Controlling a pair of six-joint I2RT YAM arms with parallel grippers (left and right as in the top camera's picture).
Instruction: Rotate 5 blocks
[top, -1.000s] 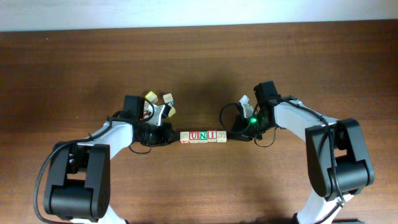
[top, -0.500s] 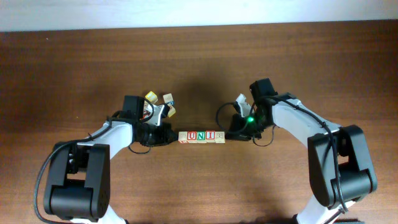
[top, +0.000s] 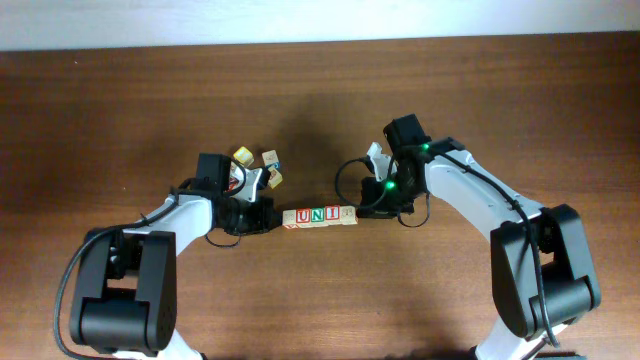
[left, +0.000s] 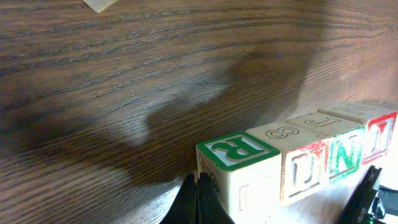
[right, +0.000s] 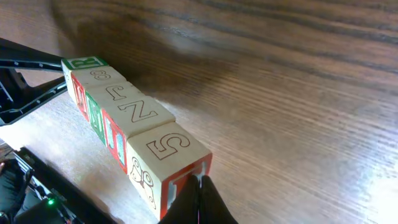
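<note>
Five pale wooden blocks (top: 320, 216) are held up off the table in one tight row between my grippers, their tops reading red U, green N, red I between two pale end cubes. My left gripper (top: 270, 217) is shut, its tips (left: 198, 186) pressed against the row's left end block (left: 239, 165), which has a green-framed R face. At the other end my right gripper (top: 362, 212) is also shut, with its tips (right: 200, 183) against the red-framed side of the end block (right: 165, 149) marked 5. Neither gripper holds anything between its fingers.
At least four loose small cubes (top: 268, 160) lie just behind my left wrist, one with a yellow face (top: 243, 155). The table's far edge (top: 320, 42) runs along the top of the overhead view. The right arm's body (top: 470, 195) arches over the table to the right of the row.
My right gripper has swung left and slightly back, and the row of blocks has moved a little left with it. The left gripper has stayed at the row's left end.
</note>
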